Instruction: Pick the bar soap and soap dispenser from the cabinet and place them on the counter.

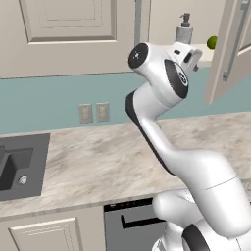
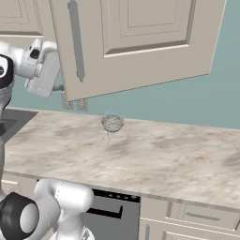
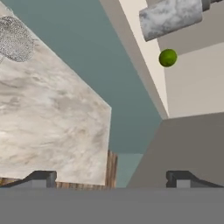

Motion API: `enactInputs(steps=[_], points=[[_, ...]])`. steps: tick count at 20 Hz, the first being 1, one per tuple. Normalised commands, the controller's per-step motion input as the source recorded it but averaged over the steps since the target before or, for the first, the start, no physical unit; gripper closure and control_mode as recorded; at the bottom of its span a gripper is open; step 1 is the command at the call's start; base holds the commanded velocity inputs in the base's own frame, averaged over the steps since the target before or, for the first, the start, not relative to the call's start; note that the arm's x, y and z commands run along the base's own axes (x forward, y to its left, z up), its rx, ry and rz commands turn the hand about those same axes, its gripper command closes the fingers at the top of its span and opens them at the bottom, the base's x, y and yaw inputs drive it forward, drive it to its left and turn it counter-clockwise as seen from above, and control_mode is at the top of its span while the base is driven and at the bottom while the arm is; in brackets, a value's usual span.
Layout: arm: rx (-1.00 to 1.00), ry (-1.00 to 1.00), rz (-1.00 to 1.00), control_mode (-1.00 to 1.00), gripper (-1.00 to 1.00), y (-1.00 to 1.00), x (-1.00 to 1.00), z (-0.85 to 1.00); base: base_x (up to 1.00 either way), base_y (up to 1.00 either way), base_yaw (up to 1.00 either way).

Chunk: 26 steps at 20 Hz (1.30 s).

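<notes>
Nothing is moved yet; the hand is raised near the open cabinet.

The hand (image 3: 112, 180) is seen wide open and empty. One soap dispenser (image 1: 185, 30) is standing on the shelf of the cabinet (image 1: 225, 54), beside one bar soap. The bar soap can be seen. On the counter (image 2: 154, 159) one wire ball (image 2: 112, 123) is lying. Both items are left to be placed.

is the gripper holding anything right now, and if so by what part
Nothing is held. In the hand view the gripper is open, its two dark fingers wide apart with nothing between them; the tall grey speckled soap dispenser stands apart on the beige cabinet shelf.
</notes>
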Motion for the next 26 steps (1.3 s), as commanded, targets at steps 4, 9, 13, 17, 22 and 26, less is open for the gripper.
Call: enactInputs(steps=[4, 9, 13, 17, 22, 26], points=[[-0.12, 0.13, -0.08, -1.00, -1.00, -0.19, 0.26, 0.13, 0.00, 0.00, 0.00], [-0.09, 0.11, -0.13, -1.00, -1.00, -0.23, 0.06, 0.07, 0.00, 0.00, 0.00], [-0.07, 0.04, -0.14, -1.00, -1.00, -0.23, 0.00, 0.00, 0.00, 0.00, 0.00], [-0.07, 0.03, -0.15, -1.00, -1.00, -0.22, 0.00, 0.00, 0.00, 0.00, 0.00], [-0.07, 0.06, -0.15, -1.00, -1.00, -0.21, 0.01, 0.00, 0.00, 0.00, 0.00], [-0.07, 0.05, -0.16, -1.00, -1.00, -0.20, 0.01, 0.00, 0.00, 0.00, 0.00]])
